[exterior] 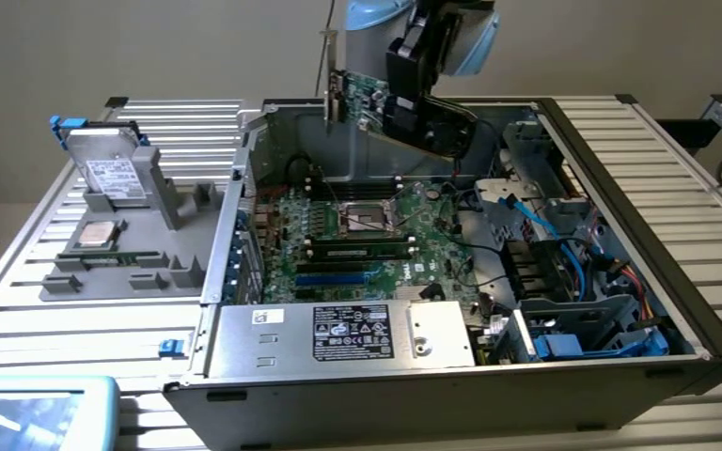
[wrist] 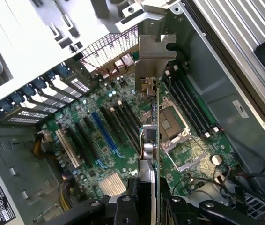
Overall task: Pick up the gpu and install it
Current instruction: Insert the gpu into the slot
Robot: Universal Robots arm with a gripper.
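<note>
The gpu, a green card with a narrow silver end bracket, hangs in the air over the far end of the open computer case. My gripper is shut on it from the exterior view's right. In the wrist view the gpu is seen edge-on with its bracket farthest from the camera. The gripper clamps the near end, one finger on each side. Well below it lies the motherboard, with its expansion slots uncovered.
Inside the case are the motherboard, a labelled power supply at the near end and blue cables on the exterior view's right. A grey fixture beside the case carries a hard drive and a memory stick.
</note>
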